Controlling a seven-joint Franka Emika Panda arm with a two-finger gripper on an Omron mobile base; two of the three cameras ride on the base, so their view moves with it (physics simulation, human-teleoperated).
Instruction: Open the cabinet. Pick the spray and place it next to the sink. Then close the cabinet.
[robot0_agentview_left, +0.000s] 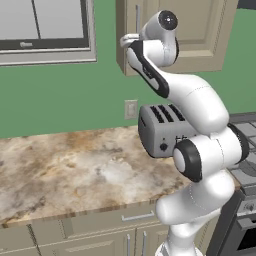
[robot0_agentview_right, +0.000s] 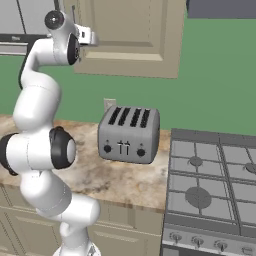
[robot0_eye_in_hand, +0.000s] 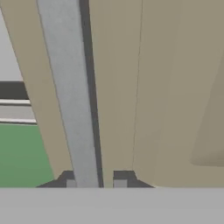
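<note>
in the left base view a grey-framed window (robot0_agentview_left: 47, 30) is seen at upper left on the green wall. below it a brown marbled counter (robot0_agentview_left: 65, 170) runs across, with beige drawers (robot0_agentview_left: 100, 225) under its front edge. a pale outlet plate (robot0_agentview_left: 131, 109) is set on the wall just left of a silver toaster (robot0_agentview_left: 162, 130), which stands on the counter at its right end. the white arm (robot0_agentview_left: 195, 145) rises from lower right and is bent up to the cabinet (robot0_agentview_left: 200, 35), a beige wall unit whose door is seen closed. the gripper (robot0_agentview_left: 131, 41) is held at the lower end of the door's vertical silver handle (robot0_agentview_left: 138, 17), by the cabinet's left edge. at far right part of a stove (robot0_agentview_left: 247, 165) is seen.

in the right base view the arm (robot0_agentview_right: 40, 150) stands at left, the gripper (robot0_agentview_right: 86, 36) is raised against the cabinet (robot0_agentview_right: 135, 35), the toaster (robot0_agentview_right: 130, 134) sits mid-frame, and the stove (robot0_agentview_right: 215, 185) with its burners lies to the right.

in the hand view the handle (robot0_eye_in_hand: 70, 96) is seen running up between the two dark fingertips (robot0_eye_in_hand: 71, 183), which are open around it at its bottom; the recessed door panel (robot0_eye_in_hand: 175, 87) lies to its right.
</note>
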